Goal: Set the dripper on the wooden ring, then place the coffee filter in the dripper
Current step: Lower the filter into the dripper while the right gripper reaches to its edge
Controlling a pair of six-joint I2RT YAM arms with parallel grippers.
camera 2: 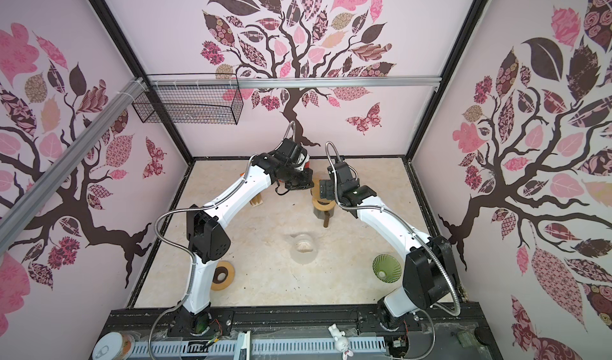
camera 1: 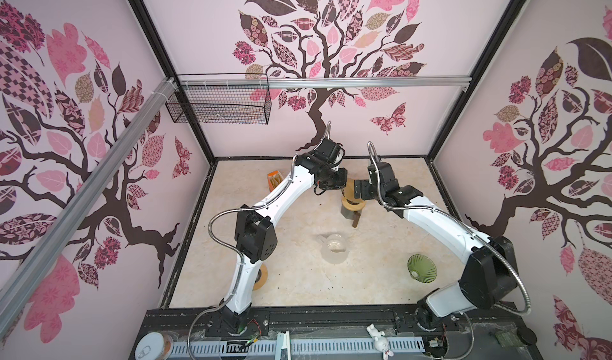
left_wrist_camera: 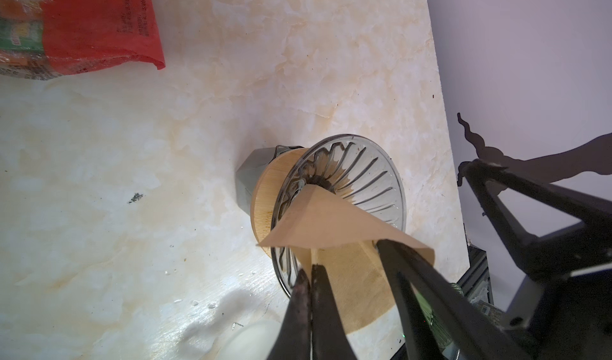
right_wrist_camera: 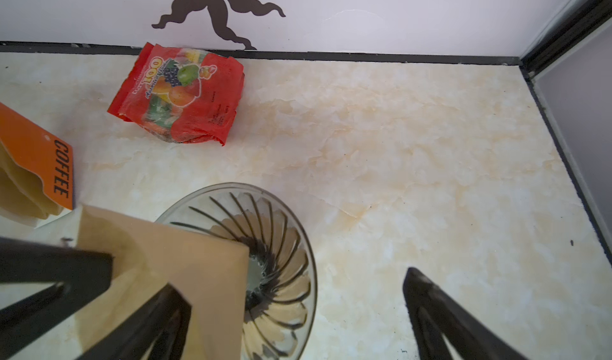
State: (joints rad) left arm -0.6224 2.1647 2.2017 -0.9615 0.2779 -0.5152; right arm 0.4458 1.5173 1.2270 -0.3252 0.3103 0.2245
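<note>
Left gripper (left_wrist_camera: 311,270), angled down over the dripper (left_wrist_camera: 371,176), pinches the coffee filter's (left_wrist_camera: 331,222) edge, tip inside. Right gripper (right_wrist_camera: 293,282) beside the dripper, spread wide, gripping nothing.

Two arms (camera 1: 281,193) (camera 1: 437,222), two drippers (right_wrist_camera: 281,242) (camera 1: 421,268), one coffee filter (left_wrist_camera: 331,222), one filter box (right_wrist_camera: 36,149), one snack bag (right_wrist_camera: 178,97), one glass jug (camera 1: 335,247)

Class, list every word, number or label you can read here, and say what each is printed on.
"COFFEE": on the orange box of paper filters.
"100": probably, on the red snack bag.
Smaller print on that bag: too blurred to read.
</note>
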